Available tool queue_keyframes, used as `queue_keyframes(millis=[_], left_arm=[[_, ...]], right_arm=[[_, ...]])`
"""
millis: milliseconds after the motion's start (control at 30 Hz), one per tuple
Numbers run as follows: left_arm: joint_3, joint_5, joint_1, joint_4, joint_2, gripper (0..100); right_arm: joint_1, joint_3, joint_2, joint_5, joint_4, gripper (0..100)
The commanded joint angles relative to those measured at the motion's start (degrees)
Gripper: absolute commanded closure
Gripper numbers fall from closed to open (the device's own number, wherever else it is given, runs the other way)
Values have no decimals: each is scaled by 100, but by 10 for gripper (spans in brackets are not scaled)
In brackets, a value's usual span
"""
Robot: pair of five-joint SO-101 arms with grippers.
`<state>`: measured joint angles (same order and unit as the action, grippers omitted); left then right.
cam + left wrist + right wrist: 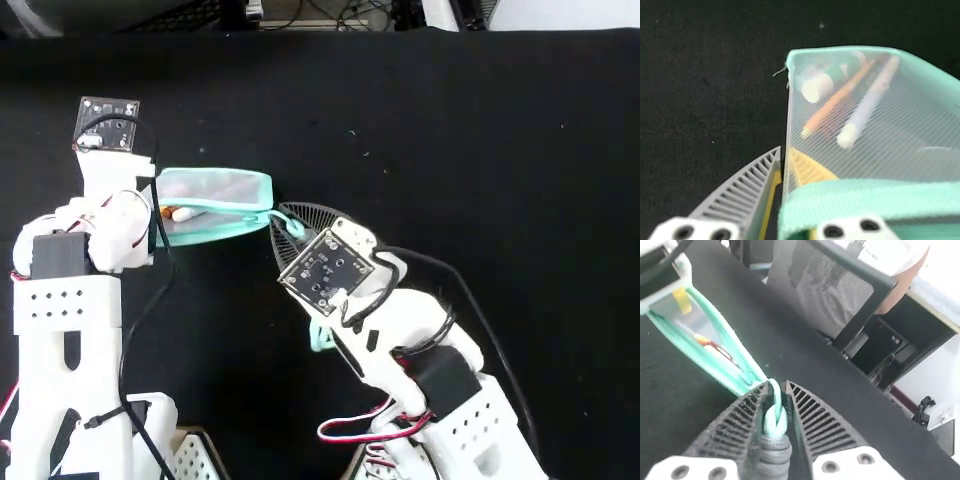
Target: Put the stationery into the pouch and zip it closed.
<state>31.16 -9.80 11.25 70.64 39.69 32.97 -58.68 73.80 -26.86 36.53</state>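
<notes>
1. The pouch (pixel 215 190) of clear mesh with a mint green border lies on the black table (pixel 450 130), between the two arms, in the left half of the high view.
2. The left gripper (pixel 785 157) is pressed together on one end of the pouch. Its grey ribbed finger (pixel 740 192) lies on the outside of the mesh, and the yellow-padded finger shows through the mesh from the other side.
3. The stationery is already inside the pouch. Through the mesh I see an orange pencil (pixel 840 97), a white pen (pixel 865 107) just beside it, and a green tube with a white cap (pixel 816 86) near the corner.
4. The right gripper (pixel 775 390) is at the opposite end of the pouch. Its two black ribbed fingers pinch the mint green pull cord (pixel 774 415) of the zipper, just above the knot.
5. In the right wrist view the two green edges of the pouch meet near the pull cord and stand apart towards the left gripper, so the zipper seems still open over most of its length.
6. Behind the table stands a grey mesh office chair (pixel 825 290).
</notes>
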Motion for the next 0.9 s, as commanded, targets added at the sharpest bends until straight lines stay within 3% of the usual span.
queue_keyframes(millis=[0, 167, 333, 667, 867], left_arm=[[-338, -26, 110, -9, 35, 970], [-1191, 185, 558, 686, 35, 955], [-1877, 580, 998, 1108, 35, 777], [-2237, 738, 1376, 1442, 1020, 788], [-963, 695, 971, 1020, 2374, 788]], right_arm=[[-185, 804, -13, 0, -193, 987], [-176, 1358, -866, 0, -202, 987], [-176, 2053, -1868, 0, -193, 987], [-185, 2387, -2563, -35, -229, 987], [-193, 2870, -2571, -44, -237, 987]])
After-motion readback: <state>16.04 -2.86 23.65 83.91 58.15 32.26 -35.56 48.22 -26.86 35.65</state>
